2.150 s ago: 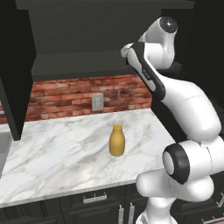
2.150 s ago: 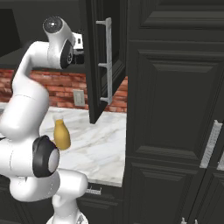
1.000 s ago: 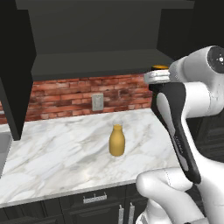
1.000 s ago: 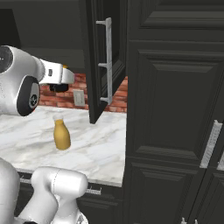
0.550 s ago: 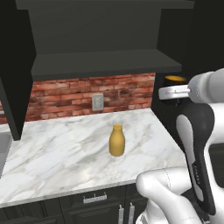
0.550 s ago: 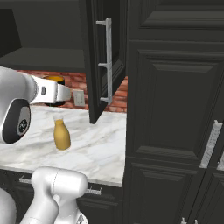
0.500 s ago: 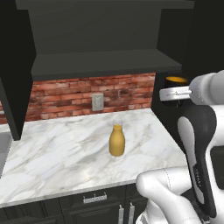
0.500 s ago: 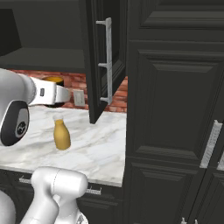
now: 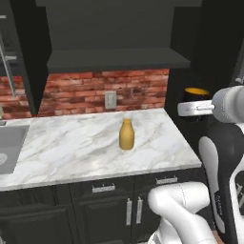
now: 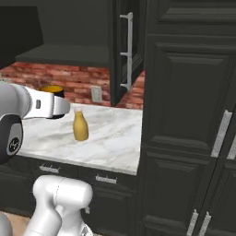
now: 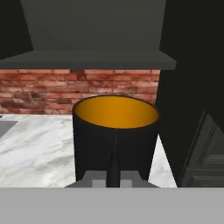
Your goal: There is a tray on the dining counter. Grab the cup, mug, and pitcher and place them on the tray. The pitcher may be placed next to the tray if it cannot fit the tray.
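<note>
mug: I'm carrying the black mug (image 11: pixel 114 139), orange-yellow inside, upright, mouth up; sits right in front of the hand camera, well off to the right of the pitcher and above counter level.
gripper: gripper (image 11: pixel 113 168) clenched on the mug, thin dark handle pinched between the fingertips; I read it as a firm grasp.
mug vs pitcher: in left base view the mug (image 9: pixel 196 95) hangs past the right edge of the marble counter (image 9: pixel 86 147), higher than the pitcher (image 9: pixel 126 135); well apart.
pitcher: yellow-orange carafe, upright, long axis vertical, on the marble counter in front of the brick backsplash (image 9: pixel 95 93); not yet picked up.
key relation: tray and dining counter aren't ahead of me here, so I judge the next move is a turn or drive away from the pitcher, keeping the mug level.
view difference: hand view gives the grip on the handle and the mug's open mouth; right base view puts the mug (image 10: pixel 51 92) just left of the pitcher (image 10: pixel 80 126), partly behind my forearm, plus an open cabinet door (image 10: pixel 123 50) right of the pitcher.
cup: can't place it.
</note>
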